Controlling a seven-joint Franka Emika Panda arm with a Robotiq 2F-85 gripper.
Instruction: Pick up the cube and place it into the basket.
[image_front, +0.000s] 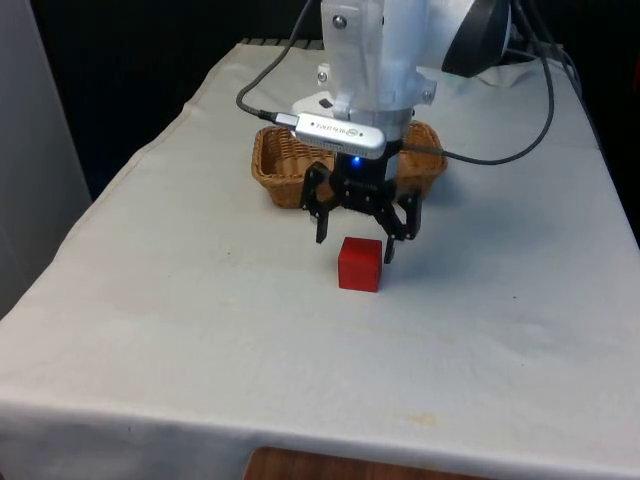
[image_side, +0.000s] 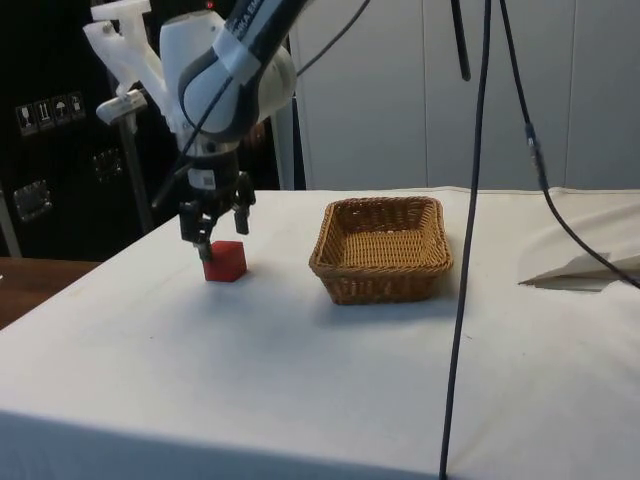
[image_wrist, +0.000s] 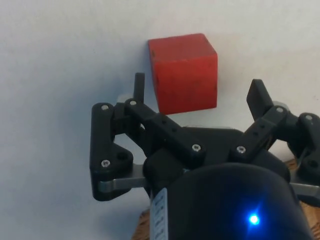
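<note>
A red cube (image_front: 360, 264) (image_side: 225, 261) sits on the white cloth, a short way from a woven wicker basket (image_front: 280, 170) (image_side: 383, 250) that holds nothing. My black gripper (image_front: 356, 246) (image_side: 211, 236) (image_wrist: 198, 87) is open and hangs low over the cube's basket-side edge. In the wrist view the cube (image_wrist: 183, 72) lies between the two spread fingertips, one finger (image_wrist: 139, 84) on each side and a gap between each and the cube. Nothing is held.
Dark cables (image_side: 470, 200) (image_front: 500, 155) hang down in front of the basket in the side view and trail behind the arm. A fold of white cloth (image_side: 585, 268) lies past the basket. The table's near edge (image_front: 320, 450) is well in front of the cube.
</note>
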